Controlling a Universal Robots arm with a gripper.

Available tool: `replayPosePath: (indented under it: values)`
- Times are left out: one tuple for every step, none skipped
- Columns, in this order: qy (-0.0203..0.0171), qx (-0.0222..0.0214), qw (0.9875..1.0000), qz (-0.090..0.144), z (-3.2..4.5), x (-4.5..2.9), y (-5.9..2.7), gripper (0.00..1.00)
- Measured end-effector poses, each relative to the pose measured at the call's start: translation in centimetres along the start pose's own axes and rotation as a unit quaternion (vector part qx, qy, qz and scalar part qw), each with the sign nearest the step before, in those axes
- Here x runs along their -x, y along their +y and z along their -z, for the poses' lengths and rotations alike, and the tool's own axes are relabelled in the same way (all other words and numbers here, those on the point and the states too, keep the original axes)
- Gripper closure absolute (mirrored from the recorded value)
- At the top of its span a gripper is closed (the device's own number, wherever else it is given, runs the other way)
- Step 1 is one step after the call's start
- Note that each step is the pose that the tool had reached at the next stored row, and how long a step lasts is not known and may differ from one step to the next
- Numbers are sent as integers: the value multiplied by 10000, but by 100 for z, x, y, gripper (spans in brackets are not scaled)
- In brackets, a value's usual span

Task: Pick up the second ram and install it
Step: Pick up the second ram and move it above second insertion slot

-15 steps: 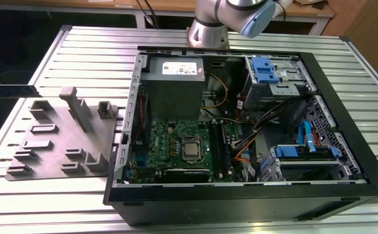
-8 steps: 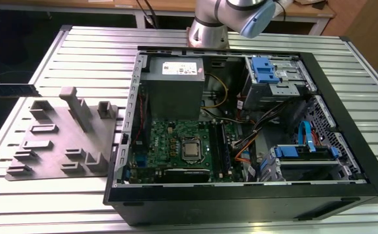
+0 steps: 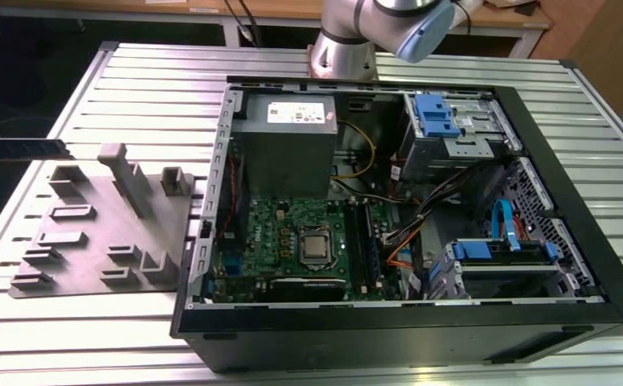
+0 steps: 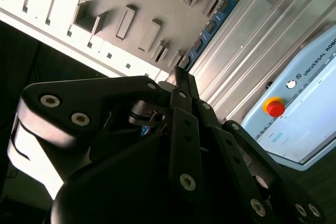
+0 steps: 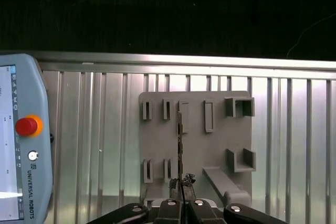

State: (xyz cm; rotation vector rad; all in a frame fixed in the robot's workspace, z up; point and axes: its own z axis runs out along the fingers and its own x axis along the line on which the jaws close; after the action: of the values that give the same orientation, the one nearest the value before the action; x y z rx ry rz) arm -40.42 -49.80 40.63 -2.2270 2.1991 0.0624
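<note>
This is a robotics lab or workshop. A slatted aluminium table (image 3: 129, 72) bears an opened computer tower (image 3: 397, 330) and a grey slotted fixture plate (image 3: 86, 241). A robot arm (image 3: 343, 40) rises behind the tower, a teach pendant (image 5: 21, 182) with a red stop button (image 5: 25, 126) lies on the table, and a wooden bench (image 3: 182, 8) stands beyond.

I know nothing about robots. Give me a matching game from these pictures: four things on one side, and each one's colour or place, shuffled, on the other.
Things:
1. second ram
2. grey holder plate
3. pendant button
4. motherboard

Descriptions:
A. red
B. green, inside the computer case
C. clamped in the gripper
D. lying directly on the slatted table

Pairs: 1-C, 2-D, 3-A, 4-B
</note>
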Motion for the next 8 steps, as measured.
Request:
replayPosePath:
  values:
    - [0, 0, 10000, -2, -1, 0, -17, 92]
    - [0, 0, 10000, -9, 0, 0, -33, 92]
    - [0, -1, 10000, -16, 0, -1, -49, 92]
    - [-1, -1, 10000, -24, 0, -1, -64, 92]
    - [-1, -1, 10000, -32, 0, -1, -80, 92]
    - [-1, -2, 10000, -41, -1, -1, -98, 92]
    - [-1, -2, 10000, -49, -1, -1, -114, 92]
    - [-1, -2, 10000, -55, -2, -2, -130, 92]
